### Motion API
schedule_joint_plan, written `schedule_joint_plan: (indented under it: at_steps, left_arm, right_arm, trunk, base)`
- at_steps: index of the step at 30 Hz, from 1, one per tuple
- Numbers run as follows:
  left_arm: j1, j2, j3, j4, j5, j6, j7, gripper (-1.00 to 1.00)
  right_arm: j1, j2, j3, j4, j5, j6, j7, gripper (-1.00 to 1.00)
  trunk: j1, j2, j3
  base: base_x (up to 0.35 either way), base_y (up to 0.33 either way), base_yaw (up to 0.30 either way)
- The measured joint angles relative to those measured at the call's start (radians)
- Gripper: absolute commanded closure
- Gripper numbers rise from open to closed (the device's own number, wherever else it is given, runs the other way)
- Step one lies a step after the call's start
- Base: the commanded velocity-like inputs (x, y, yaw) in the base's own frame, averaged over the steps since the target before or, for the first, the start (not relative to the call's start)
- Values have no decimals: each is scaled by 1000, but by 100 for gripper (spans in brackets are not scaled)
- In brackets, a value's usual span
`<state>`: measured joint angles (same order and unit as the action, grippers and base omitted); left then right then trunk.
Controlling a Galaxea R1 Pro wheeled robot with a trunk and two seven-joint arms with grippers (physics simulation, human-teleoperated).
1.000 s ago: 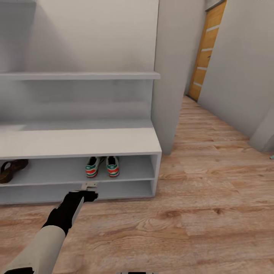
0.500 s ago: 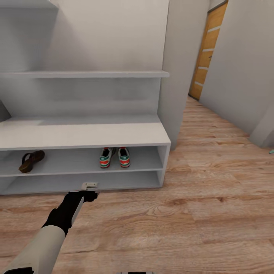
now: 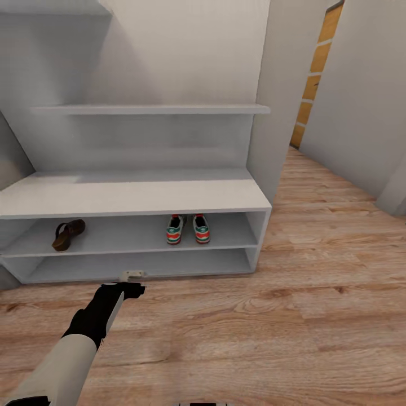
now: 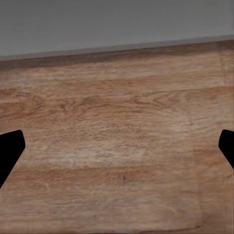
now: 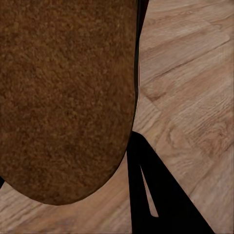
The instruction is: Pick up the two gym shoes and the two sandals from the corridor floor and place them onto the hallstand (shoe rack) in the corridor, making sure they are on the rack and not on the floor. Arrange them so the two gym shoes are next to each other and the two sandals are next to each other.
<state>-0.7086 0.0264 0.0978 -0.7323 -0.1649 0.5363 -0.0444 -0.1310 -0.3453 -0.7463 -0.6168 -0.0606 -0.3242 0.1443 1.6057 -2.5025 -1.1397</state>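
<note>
We are carrying a brown tan-soled leather sandal (image 5: 63,97) pinched in our right pincer; its mate (image 3: 68,234) is lying at the grey hallstand's (image 3: 135,197) upper shelf row, left end, ahead-left; left pincer (image 3: 132,276) spread.

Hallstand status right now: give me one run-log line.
hallstand: gym shoes paired on upper open shelf | one sandal same shelf, apart | second sandal at right end effector | left end effector open, empty

Left arm (image 3: 62,355) reaches from the lower left of the head view toward centre, its gripper (image 3: 131,276) low, fingertips (image 4: 10,151) spread wide at opposite edges of the wrist view.
</note>
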Motion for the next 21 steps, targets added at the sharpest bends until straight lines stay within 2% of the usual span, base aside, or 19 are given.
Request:
schedule_joint_plan:
  at_steps: [7, 11, 13, 16, 21]
  left_arm:
    - [1, 0, 0, -1, 1, -4, -3, -100]
    - [2, 2, -2, -1, 3, -37, -16, -100]
    - [9, 6, -6, 0, 3, -77, -40, -100]
    - [25, 12, -12, 0, 0, -121, -95, -100]
    - [66, 39, -18, 1, -6, -207, -285, -100]
  right_arm:
    - [0, 0, 0, 0, 0, 0, 1, 100]
    - [0, 0, 0, 0, 0, 0, 1, 100]
    - [0, 0, 1, 0, 0, 0, 1, 100]
    - [0, 0, 1, 0, 0, 0, 0, 100]
    - [0, 0, 1, 2, 0, 0, 0, 100]
  trunk:
    - [0, 0, 0]
    - [0, 0, 0]
    - [0, 0, 0]
    - [0, 0, 0]
    - [0, 0, 0]
  base:
    - [-145, 277, 0]
    - [-157, 182, 0]
    - [-77, 93, 0]
    - [-42, 51, 0]
    - [-14, 17, 0]
